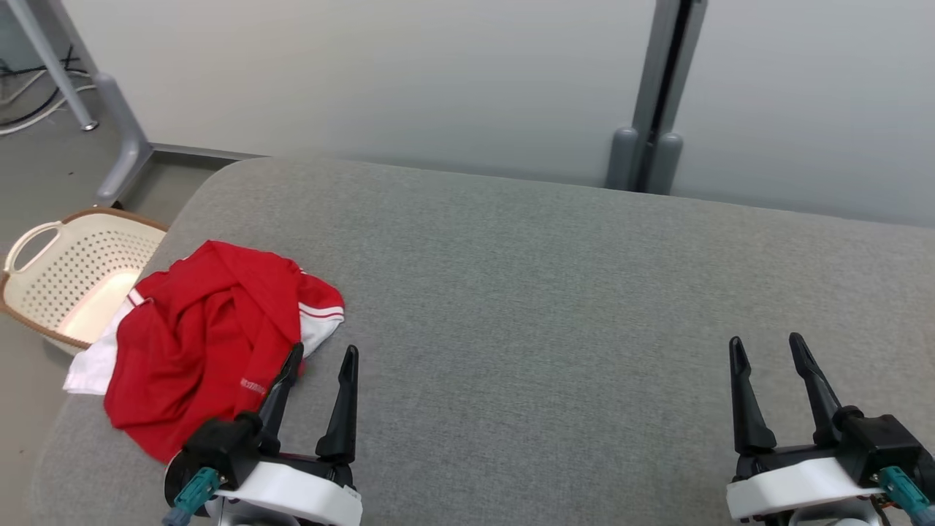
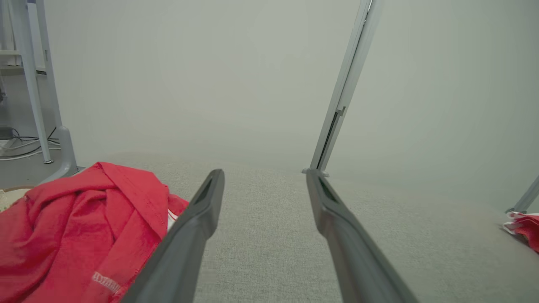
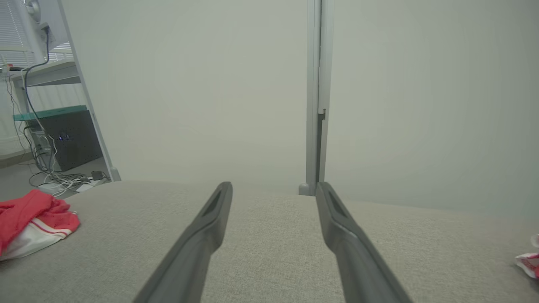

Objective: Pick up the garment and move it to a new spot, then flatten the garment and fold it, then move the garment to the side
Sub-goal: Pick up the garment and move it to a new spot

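head view: the garment [image 1: 197, 343], red with white trim, lies crumpled at the left of the frame on the grey fabric bench [image 1: 548, 292], near the bench's left edge. a white part of it hangs over that edge. on the floor beyond, at the far left, stands a cream basket [image 1: 29, 245] with a brown rim. the left jaws rise from the lower left, released and spread, with nothing between them. one of their fingers [image 1: 286, 380] overlaps the garment's lower right border; whether it touches the cloth i cannot tell. the right jaws stand at the lower right, also released, over bare bench and well apart from the garment. a grey post [image 1: 657, 95] splits the pale wall at the top.

left wrist view: the garment [image 2: 76, 227] fills the lower left. the left jaws gape wide, and the nearer finger [image 2: 189, 235] crosses in front of the cloth's edge. bare bench [image 2: 261, 235] shows between the two fingers. a small red and white bit of cloth [image 2: 524, 225] sits at the right edge.

right wrist view: the right jaws are spread over the bench [image 3: 269, 252], holding nothing. the garment [image 3: 29, 219] lies at the lower left, well apart from them. a dark box [image 3: 71, 139] with cables stands on the floor behind it. a red and white bit of cloth [image 3: 528, 259] shows at the right edge.
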Controlling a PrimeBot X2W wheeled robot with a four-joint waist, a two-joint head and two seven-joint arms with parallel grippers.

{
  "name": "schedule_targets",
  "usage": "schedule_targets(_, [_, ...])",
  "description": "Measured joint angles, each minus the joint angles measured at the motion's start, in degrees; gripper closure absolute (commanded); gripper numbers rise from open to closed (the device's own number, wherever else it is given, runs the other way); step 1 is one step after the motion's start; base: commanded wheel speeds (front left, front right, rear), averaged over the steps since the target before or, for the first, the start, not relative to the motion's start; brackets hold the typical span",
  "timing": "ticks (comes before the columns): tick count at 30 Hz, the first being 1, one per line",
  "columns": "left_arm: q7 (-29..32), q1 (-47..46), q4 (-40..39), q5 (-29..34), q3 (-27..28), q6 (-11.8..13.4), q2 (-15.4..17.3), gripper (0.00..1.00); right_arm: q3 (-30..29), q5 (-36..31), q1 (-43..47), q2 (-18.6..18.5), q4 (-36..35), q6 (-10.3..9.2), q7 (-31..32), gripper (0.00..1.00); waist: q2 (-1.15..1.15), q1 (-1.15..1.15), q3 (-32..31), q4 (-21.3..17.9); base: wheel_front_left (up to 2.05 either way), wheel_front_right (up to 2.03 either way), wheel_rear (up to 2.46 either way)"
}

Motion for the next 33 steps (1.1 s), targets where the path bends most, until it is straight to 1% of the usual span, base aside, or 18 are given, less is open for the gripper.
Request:
schedule_targets(7, [0.0, -0.2, -0.5, 0.2, 0.5, 0.0, 0.0, 0.00, 2.0, 0.9, 0.2, 0.0, 0.1, 0.00, 0.0, 0.00, 0.00, 0.00, -0.1, 6.0, 0.00, 0.00, 0.00])
schedule_targets(8, [0.0, -0.2, -0.5, 0.3, 0.7, 0.0, 0.0, 0.00, 2.6, 1.0, 0.3, 0.0, 0.2, 0.00, 0.0, 0.00, 0.00, 0.00, -0.1, 8.0, 0.00, 0.00, 0.00])
schedule_targets(11, [0.0, -0.2, -0.6, 0.5, 1.2, 0.0, 0.0, 0.00, 3.6, 1.3, 0.3, 0.0, 0.4, 0.00, 0.0, 0.00, 0.00, 0.00, -0.2, 11.2, 0.00, 0.00, 0.00])
schedule_targets(15, [0.0, 0.2, -2.1, 0.6, 3.9, 0.6, 0.1, 0.00, 7.3, 1.3, -1.7, 0.1, 1.6, -0.03, 0.0, 0.00, 0.00, 0.00, 0.3, 14.5, 0.00, 0.00, 0.00])
schedule_targets(24, [0.0, 1.8, -5.4, -0.5, 6.9, 2.5, 0.0, 0.00, 12.4, 1.4, -7.6, 0.1, 5.5, -0.04, 0.0, 0.00, 0.00, 0.00, 3.1, 16.6, 0.00, 0.00, 0.00])
schedule_targets(33, [0.0, 2.3, -6.2, -1.0, 7.3, 3.0, 0.0, 0.00, 12.8, 1.5, -8.7, 0.1, 6.8, -0.04, 0.0, 0.00, 0.00, 0.00, 3.4, 16.6, 0.00, 0.00, 0.00])
